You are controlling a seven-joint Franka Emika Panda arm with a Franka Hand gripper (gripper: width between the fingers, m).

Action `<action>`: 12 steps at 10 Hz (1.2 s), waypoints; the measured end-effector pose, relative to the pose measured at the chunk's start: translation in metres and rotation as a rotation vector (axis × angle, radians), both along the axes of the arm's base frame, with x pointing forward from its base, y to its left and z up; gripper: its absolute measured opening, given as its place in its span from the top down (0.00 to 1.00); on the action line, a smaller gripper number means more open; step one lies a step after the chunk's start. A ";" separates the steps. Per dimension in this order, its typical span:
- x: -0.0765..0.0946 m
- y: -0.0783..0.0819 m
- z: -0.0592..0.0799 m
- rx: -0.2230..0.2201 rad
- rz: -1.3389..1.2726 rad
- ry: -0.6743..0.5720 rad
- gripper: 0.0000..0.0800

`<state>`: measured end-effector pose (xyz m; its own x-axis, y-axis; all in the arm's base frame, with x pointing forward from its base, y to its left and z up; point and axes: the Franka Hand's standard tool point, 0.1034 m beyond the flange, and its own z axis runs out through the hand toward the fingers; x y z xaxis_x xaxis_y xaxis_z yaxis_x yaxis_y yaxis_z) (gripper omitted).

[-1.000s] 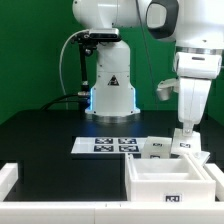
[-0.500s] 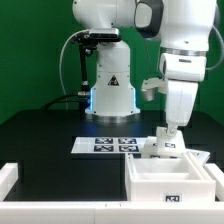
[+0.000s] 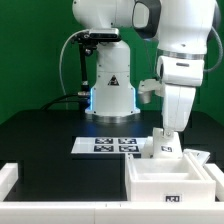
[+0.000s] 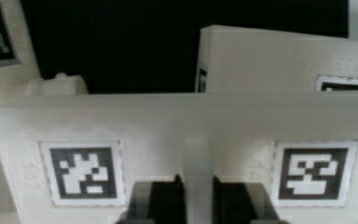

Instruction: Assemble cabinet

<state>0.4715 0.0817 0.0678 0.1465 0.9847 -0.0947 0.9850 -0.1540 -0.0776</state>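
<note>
At the exterior view's front right, the cabinet (image 3: 168, 184) sits open-topped with one tag on its front wall. The gripper (image 3: 165, 141) hangs just behind its rear rim over tagged panels (image 3: 148, 150). Its fingers are nearly together; whether they grasp anything is unclear.

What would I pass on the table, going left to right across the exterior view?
The white block at the view's left edge → the marker board → the cabinet. Things overlapping the cabinet's span are left out.
</note>
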 end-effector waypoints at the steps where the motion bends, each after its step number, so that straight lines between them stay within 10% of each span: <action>1: 0.000 0.000 0.001 -0.001 0.000 0.000 0.92; 6: 0.008 -0.002 0.024 -0.009 0.016 -0.008 0.92; 12: 0.002 0.002 0.019 -0.006 0.026 0.001 0.92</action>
